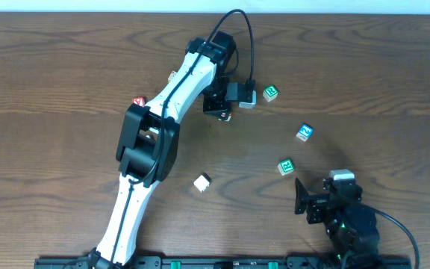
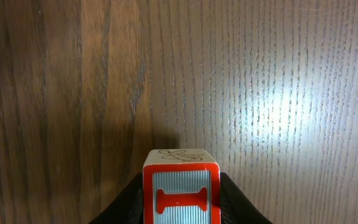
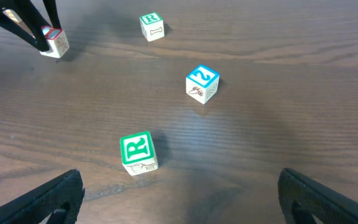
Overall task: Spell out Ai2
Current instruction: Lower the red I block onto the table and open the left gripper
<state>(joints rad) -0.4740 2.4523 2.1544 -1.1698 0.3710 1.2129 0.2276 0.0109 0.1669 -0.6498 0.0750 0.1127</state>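
Note:
My left gripper is shut on the white cube with the red "I", held between both fingers over the table's far middle; the same cube shows far left in the right wrist view. The red "A" cube lies left of the left arm, partly hidden by it. The blue "2" cube lies right of centre and shows in the right wrist view. My right gripper is open and empty near the front right, close to a green cube.
Two green-marked cubes lie on the table: one at the back, one near the right gripper. A plain white cube lies near the front middle, beside the left arm.

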